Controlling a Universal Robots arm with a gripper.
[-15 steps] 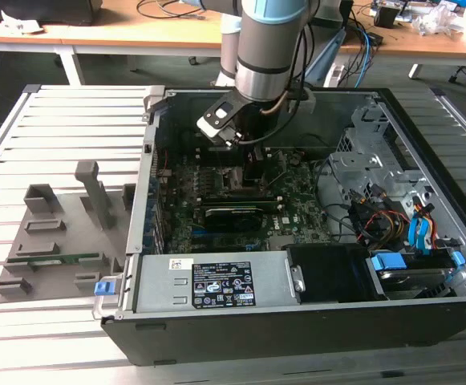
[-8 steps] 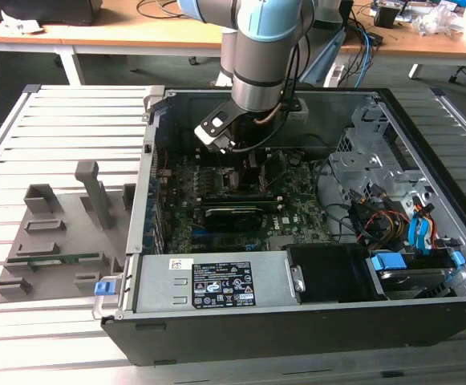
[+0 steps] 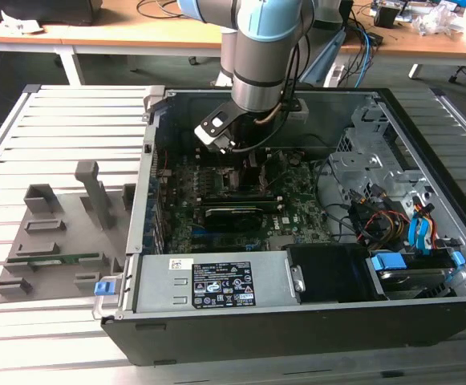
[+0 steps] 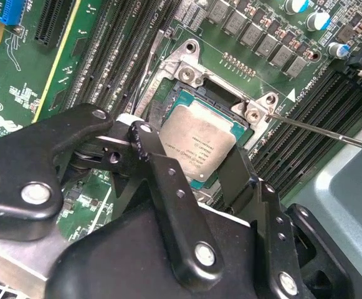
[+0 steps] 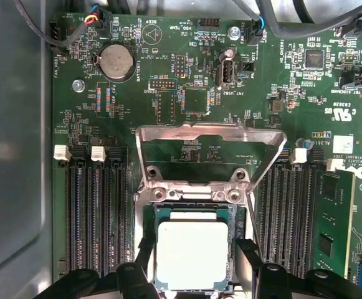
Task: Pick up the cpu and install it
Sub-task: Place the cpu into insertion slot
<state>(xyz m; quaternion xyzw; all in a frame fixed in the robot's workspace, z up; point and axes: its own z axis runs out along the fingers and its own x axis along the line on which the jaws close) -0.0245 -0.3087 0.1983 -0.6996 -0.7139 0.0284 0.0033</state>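
Gripper (image 5: 196, 261) is part open across the cpu (image 5: 192, 249) at two opposite edges, the chip lying flat right between the fingers (image 5: 144, 249) and square over the socket (image 5: 193, 210), with the frame (image 5: 209, 134) tipped open just beyond.

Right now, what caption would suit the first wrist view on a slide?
Gripper straddles the cpu lying in the motherboard socket, metal frame raised open.
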